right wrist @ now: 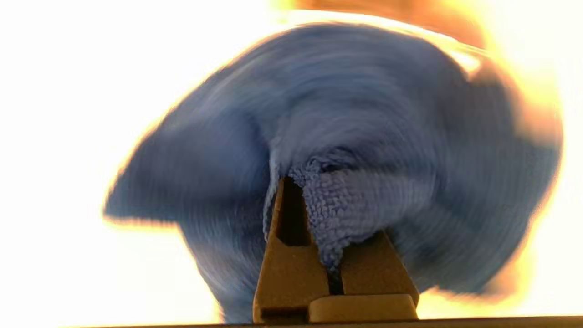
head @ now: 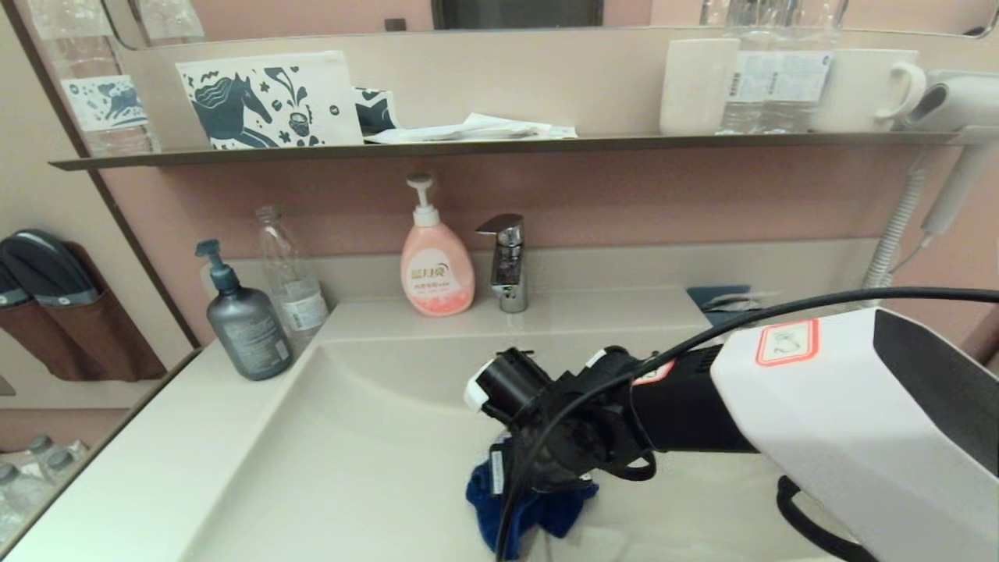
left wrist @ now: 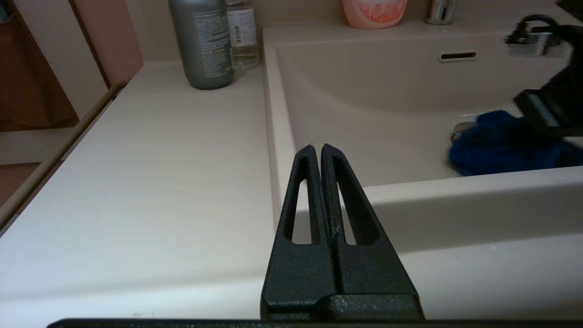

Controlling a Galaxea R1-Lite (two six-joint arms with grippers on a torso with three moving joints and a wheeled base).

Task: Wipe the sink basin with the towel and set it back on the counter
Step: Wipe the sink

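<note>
We see the towel [head: 531,511] bunched down on the floor of the sink basin [head: 351,445], beside the drain, pinched in the right gripper [right wrist: 314,191], whose jaws are clamped on a fold. We judge wiping is underway; the return to the counter [left wrist: 159,173] is left. The left gripper [left wrist: 317,150] sits parked over the counter, fingers pressed together, holding nothing.
</note>
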